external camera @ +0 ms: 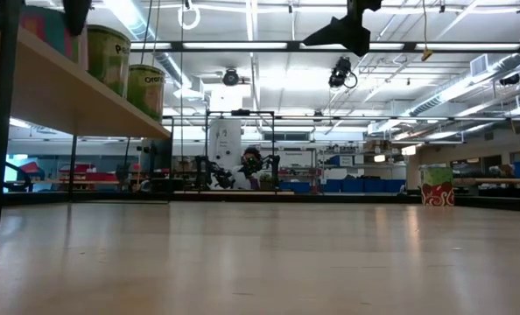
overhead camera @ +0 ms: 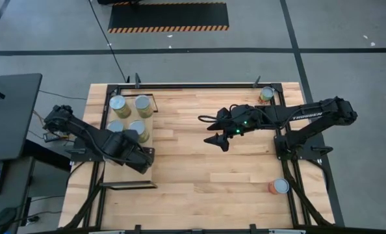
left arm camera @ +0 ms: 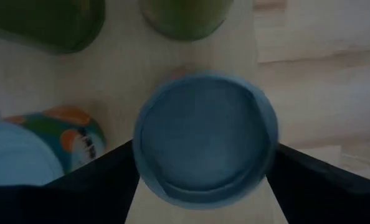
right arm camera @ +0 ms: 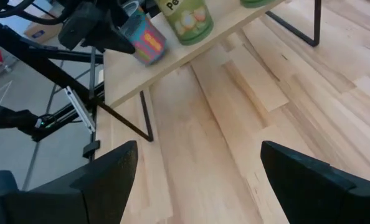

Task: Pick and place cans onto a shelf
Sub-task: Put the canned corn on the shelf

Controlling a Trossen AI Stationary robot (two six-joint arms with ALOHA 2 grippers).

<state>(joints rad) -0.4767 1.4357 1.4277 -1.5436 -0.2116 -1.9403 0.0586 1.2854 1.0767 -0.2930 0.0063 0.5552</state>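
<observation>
The shelf [overhead camera: 129,170] is a pale board in a black frame at the table's left. Several green-labelled cans [overhead camera: 143,104] stand on its far half. My left gripper [overhead camera: 143,155] is over the shelf's middle, shut on a bluish can [left arm camera: 205,137] with a pink and blue label [right arm camera: 144,37]. My right gripper [overhead camera: 220,140] is open and empty, high above the table's middle; it also shows in the low view [external camera: 339,31]. One can [overhead camera: 266,94] stands at the table's far right corner. An orange-red can [overhead camera: 279,186] stands near the right edge. My left gripper pinches the can between its two fingers, one on each side of the wall just below the top rim [left arm camera: 138,163]. The fingers come from above, pointing down. The can is upright over the shelf board [right arm camera: 191,53]; whether its bottom rests on the board I cannot tell.
The shelf's near half [overhead camera: 125,177] holds a can with a teal and orange label. The tabletop [overhead camera: 206,175] between the shelf and the right arm's base is open wood. In the low view the shelf board [external camera: 76,96] stands raised on black legs, with cans [external camera: 111,57] on it.
</observation>
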